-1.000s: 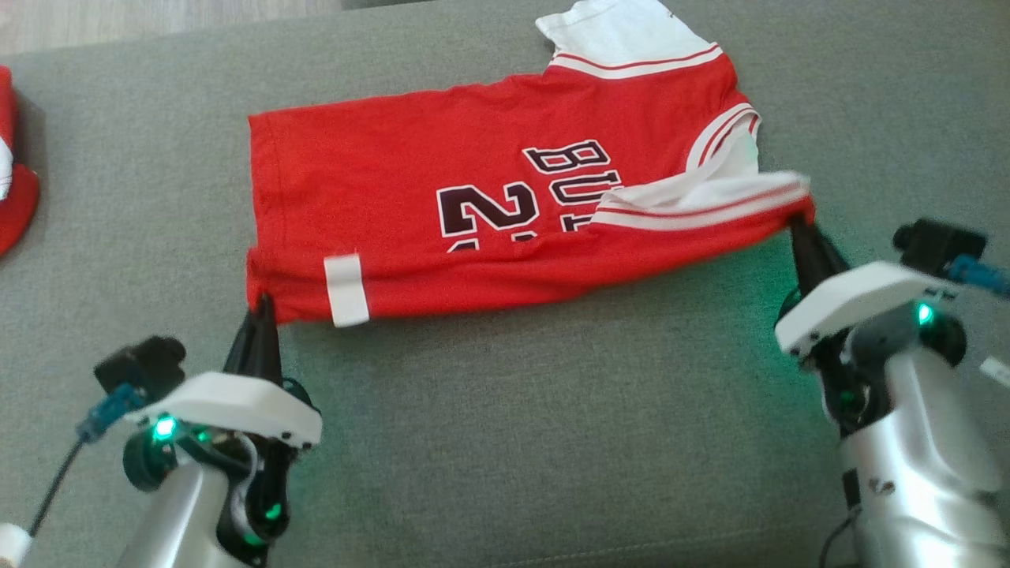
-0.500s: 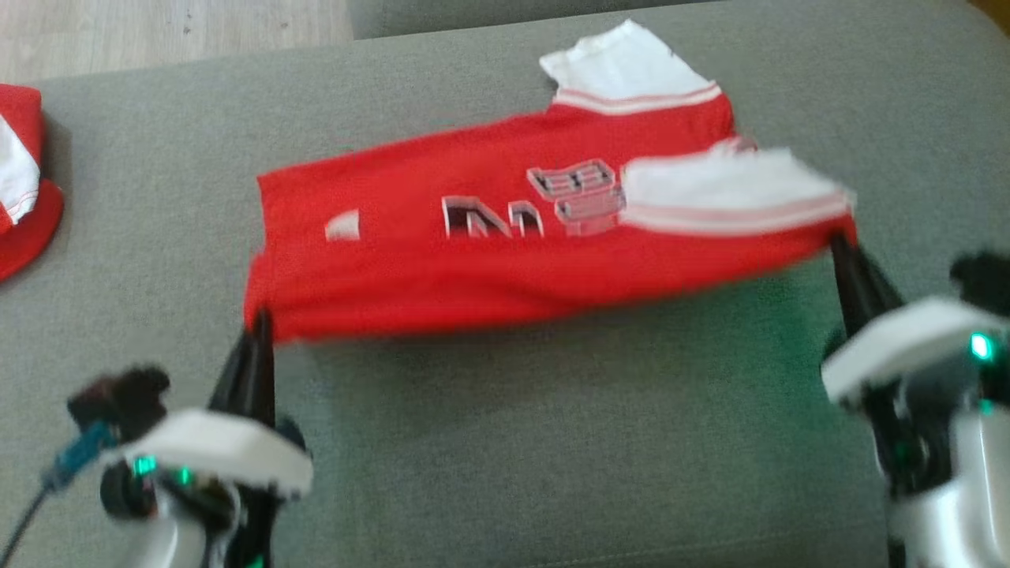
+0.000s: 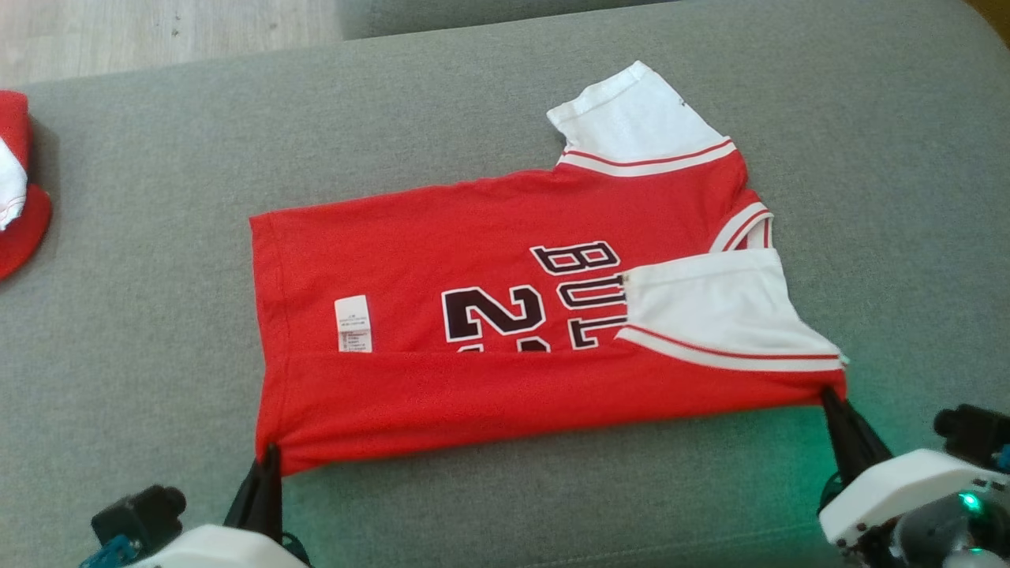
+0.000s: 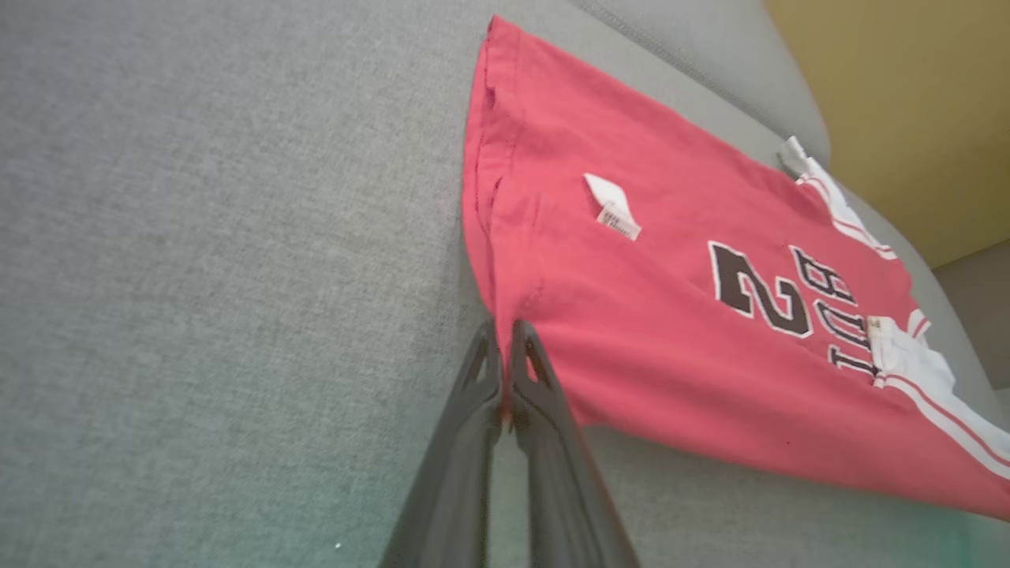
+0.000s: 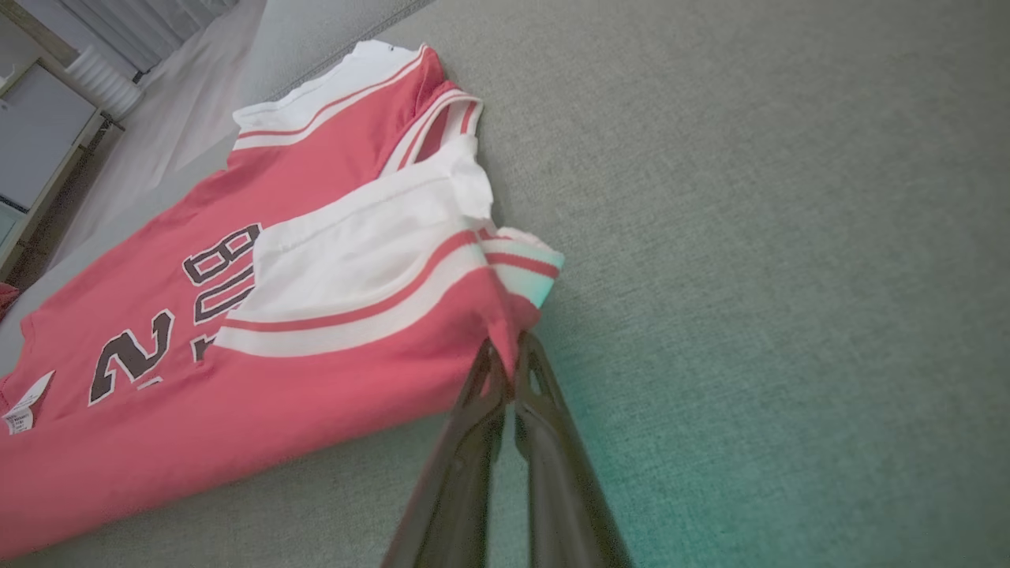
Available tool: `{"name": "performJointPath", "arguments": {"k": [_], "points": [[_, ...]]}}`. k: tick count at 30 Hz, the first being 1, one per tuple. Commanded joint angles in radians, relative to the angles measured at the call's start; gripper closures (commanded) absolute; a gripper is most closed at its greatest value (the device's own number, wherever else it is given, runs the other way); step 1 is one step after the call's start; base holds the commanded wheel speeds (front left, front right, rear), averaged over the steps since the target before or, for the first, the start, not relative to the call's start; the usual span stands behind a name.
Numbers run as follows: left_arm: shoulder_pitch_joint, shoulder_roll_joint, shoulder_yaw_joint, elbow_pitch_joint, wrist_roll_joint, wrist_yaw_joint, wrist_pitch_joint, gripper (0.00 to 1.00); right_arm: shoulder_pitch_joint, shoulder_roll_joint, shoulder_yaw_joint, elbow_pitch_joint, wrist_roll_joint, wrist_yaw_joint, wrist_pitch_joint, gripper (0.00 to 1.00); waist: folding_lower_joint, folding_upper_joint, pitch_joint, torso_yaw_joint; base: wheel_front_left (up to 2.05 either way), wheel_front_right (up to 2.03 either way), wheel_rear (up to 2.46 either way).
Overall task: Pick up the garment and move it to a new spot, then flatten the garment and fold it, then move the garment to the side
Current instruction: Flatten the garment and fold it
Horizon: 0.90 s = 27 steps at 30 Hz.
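Head view puts the garment point(image 3: 505, 331), a red jersey with dark lettering, flat across the middle of the grey cushion point(image 3: 505, 489), its long side running left to right. The left gripper point(image 3: 267, 465) has its fingers pressed together on the near hem corner. The right gripper point(image 3: 832, 402) is likewise clamped on the near corner at the shoulder end. Both wrist views confirm red cloth pinched between closed fingertips. Holding the two ends of one edge lets the arms carry that whole edge as a straight line, which suits a lengthwise fold. The near strip already lies turned over the body, with the white sleeve point(image 3: 710, 308) resting on top of the lettering and a care label point(image 3: 353, 323) exposed near the hem. Folding looks partly done. A second red item point(image 3: 16, 189) sits well apart at the cushion's left edge.
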<state>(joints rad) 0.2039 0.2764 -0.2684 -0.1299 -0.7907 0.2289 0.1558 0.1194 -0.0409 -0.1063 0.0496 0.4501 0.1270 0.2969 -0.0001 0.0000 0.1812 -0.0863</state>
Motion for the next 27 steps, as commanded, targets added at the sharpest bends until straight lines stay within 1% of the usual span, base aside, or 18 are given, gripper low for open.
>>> {"name": "performJointPath", "arguments": {"k": [1,2,7,11,14,17,20,24,27], "points": [[-0.042,0.012,0.036,-0.014,0.014,0.003,-0.014,0.22,-0.01,-0.009,0.025,-0.023,0.003,0.004,-0.016,0.33,0.0001,0.0,0.0,-0.003,0.0,0.0,0.0],[-0.047,0.016,0.034,-0.005,0.021,0.004,-0.017,0.0,-0.007,-0.009,0.026,-0.015,-0.001,0.004,-0.02,0.0,0.0001,0.0,0.001,-0.004,0.0,0.0,0.0],[-0.081,0.04,0.038,0.004,0.051,0.002,-0.029,0.0,0.005,-0.009,0.025,-0.009,-0.022,0.004,-0.025,0.0,0.0001,0.0,0.007,-0.007,0.0,0.0,0.0],[-0.152,0.098,0.063,-0.013,0.093,0.003,-0.026,0.0,-0.006,-0.009,0.011,-0.033,-0.044,0.004,-0.023,0.0,0.0001,0.0,0.022,-0.012,0.0,0.0,0.0],[-0.242,0.157,0.073,-0.036,0.129,-0.008,0.0,0.0,-0.043,-0.009,-0.004,-0.071,-0.071,0.004,-0.019,0.0,0.0001,0.0,0.037,-0.014,0.0,0.0,0.0],[-0.359,0.221,0.071,-0.046,0.167,-0.033,0.043,0.0,-0.099,-0.009,-0.002,-0.118,-0.098,0.004,-0.005,0.0,0.0001,0.0,0.061,-0.016,0.0,0.0,0.0],[-0.486,0.286,0.055,-0.017,0.204,-0.073,0.099,0.0,-0.169,-0.009,0.015,-0.161,-0.122,0.004,0.015,0.0,0.0001,0.0,0.094,-0.023,0.0,0.0,0.0],[-0.628,0.342,0.024,0.066,0.219,-0.126,0.199,0.0,-0.266,-0.009,0.056,-0.192,-0.152,0.004,0.043,0.0,0.0001,0.0,0.146,-0.04,0.0,0.0,0.0],[-0.7,0.368,-0.002,0.137,0.22,-0.151,0.284,0.0,-0.328,-0.009,0.09,-0.203,-0.169,0.004,0.061,0.0,0.0001,0.0,0.182,-0.055,0.0,0.0,0.0]]}}
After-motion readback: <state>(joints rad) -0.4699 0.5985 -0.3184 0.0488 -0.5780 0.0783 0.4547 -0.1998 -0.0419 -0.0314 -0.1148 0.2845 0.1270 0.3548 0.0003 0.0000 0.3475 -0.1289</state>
